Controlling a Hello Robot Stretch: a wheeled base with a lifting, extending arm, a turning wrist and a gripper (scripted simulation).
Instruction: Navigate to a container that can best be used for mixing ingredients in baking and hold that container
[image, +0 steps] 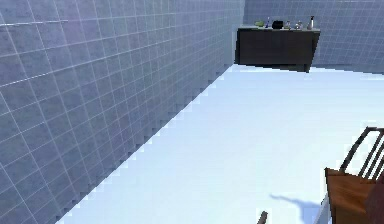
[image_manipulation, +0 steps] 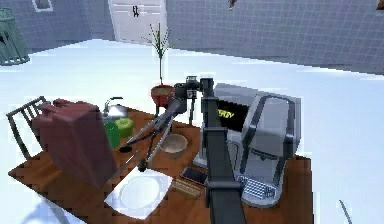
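The dark arm bar (image_manipulation: 215, 165) rises over a wooden table (image_manipulation: 290, 195), with two white marked squares (image_manipulation: 198, 87) at its far end. The gripper (image_manipulation: 140, 155) slants down and left from them above the tabletop. A low round tan dish, perhaps a bowl (image_manipulation: 175, 143), lies just right of the fingers (image_manipulation: 150, 150). A pale metallic rim (image_manipulation: 112, 104) shows behind a green object (image_manipulation: 121, 128). I cannot tell whether the gripper holds anything, as table things lie at and behind it.
A dark red box (image_manipulation: 75, 142), white plate (image_manipulation: 140, 190), potted plant (image_manipulation: 159, 85) and grey coffee machine (image_manipulation: 265, 140) crowd the table. A chair (image_manipulation: 25, 115) stands beside it. A blue tiled wall (image: 90, 90) runs to a far dark cabinet (image: 278, 48). Open white floor (image: 230, 140) lies ahead.
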